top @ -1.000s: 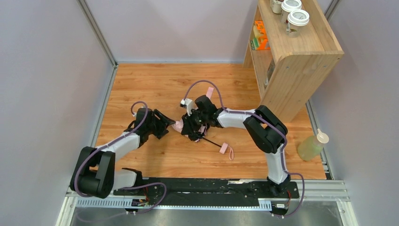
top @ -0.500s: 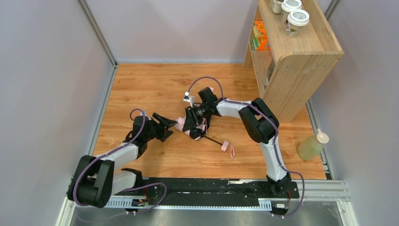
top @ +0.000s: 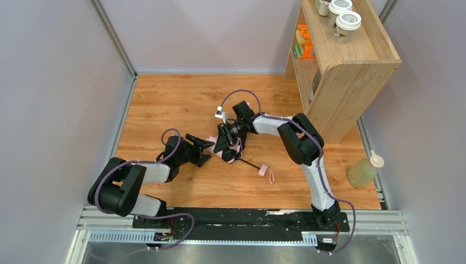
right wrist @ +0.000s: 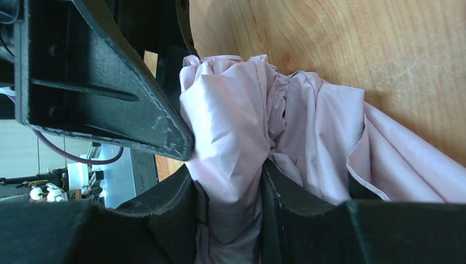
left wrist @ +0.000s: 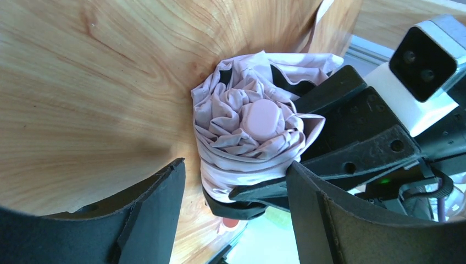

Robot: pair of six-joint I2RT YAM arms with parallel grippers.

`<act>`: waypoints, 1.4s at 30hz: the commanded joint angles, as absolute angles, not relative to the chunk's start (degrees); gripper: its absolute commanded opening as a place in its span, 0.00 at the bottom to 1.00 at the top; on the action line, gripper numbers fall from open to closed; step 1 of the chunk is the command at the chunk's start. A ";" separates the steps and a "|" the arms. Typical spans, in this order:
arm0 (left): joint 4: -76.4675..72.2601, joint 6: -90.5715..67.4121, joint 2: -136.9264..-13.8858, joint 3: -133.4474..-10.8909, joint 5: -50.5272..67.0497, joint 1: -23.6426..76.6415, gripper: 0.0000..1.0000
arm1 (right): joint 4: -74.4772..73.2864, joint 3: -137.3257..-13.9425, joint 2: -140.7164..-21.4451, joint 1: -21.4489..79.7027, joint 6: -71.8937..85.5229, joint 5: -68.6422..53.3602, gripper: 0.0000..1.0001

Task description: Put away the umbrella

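Your right tool (right wrist: 228, 179) is squeezing the umbrella (left wrist: 258, 129), which is lying in the middle of the surface (top: 181, 99). Your left tool (left wrist: 235, 165) is sitting wide open, facing its top end; be closing in slowly and evenly.

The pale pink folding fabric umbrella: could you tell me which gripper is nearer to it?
Right. The right gripper is clamped on the bunched canopy of the pale pink folding fabric umbrella; the left gripper hangs open just off its capped end, seemingly not touching.
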State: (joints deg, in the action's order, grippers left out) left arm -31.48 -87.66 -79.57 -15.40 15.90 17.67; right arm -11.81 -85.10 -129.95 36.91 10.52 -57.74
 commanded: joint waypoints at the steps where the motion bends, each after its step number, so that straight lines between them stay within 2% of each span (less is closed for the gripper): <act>1: -31.99 -89.04 -82.25 -18.36 10.38 19.16 0.74 | -27.51 -80.33 -138.08 37.09 10.72 -44.64 0.00; 7: -35.15 -85.62 -89.54 -19.07 5.72 19.25 0.75 | -27.42 -80.59 -138.25 37.09 10.28 -45.70 0.00; 12: -39.72 -85.95 -97.90 -18.90 7.29 19.42 0.74 | -26.81 -80.07 -137.99 37.09 10.37 -46.49 0.00; 14: -44.44 -86.13 -100.01 -15.93 5.89 19.42 0.64 | -26.89 -80.42 -137.99 37.09 10.28 -46.84 0.00; 15: -46.30 -85.87 -101.32 -15.04 5.37 19.42 0.50 | -26.89 -80.42 -137.90 37.09 10.28 -47.02 0.00; 16: -49.10 -85.43 -101.77 -13.64 5.36 19.42 0.42 | -26.89 -80.68 -137.81 37.09 10.20 -47.20 0.00; 17: -49.91 -85.08 -102.30 -13.10 5.27 19.51 0.27 | -26.89 -80.86 -137.55 37.18 10.28 -47.46 0.00; 20: -50.01 -83.67 -103.09 -12.57 5.19 19.51 0.13 | -28.03 -81.65 -137.03 37.70 9.85 -47.64 0.00; 21: -50.01 -82.98 -103.18 -12.48 5.19 19.51 0.06 | -28.39 -82.00 -136.15 37.88 9.32 -47.72 0.00; 23: -47.66 -82.88 -102.40 -12.39 5.10 19.51 0.00 | -28.04 -81.48 -133.87 38.06 9.49 -46.42 0.00; 24: -45.98 -82.79 -101.78 -12.65 5.45 19.42 0.00 | -28.21 -81.47 -132.38 38.06 9.41 -45.19 0.02; 26: -40.63 -81.92 -100.21 -13.44 6.32 19.51 0.00 | -29.70 -82.52 -128.43 38.06 8.62 -40.89 0.24; 27: -37.30 -81.65 -99.59 -13.80 6.42 19.42 0.00 | -30.32 -83.14 -126.84 38.06 7.92 -39.74 0.29; 29: -33.69 -81.47 -98.27 -14.15 6.42 19.51 0.00 | -29.02 -82.10 -121.93 38.14 7.82 -37.02 0.48; 33: -21.93 -79.54 -93.70 -17.65 7.20 19.51 0.00 | -21.47 -74.73 -110.42 40.86 4.15 -25.80 0.75; 38: -6.80 -77.87 -89.30 -23.10 6.15 19.51 0.00 | -11.09 -63.91 -100.82 49.47 -2.72 -5.39 0.91; 42: -0.27 -77.26 -88.68 -26.80 6.94 19.51 0.00 | -4.23 -60.47 -99.84 55.71 -6.58 8.49 0.94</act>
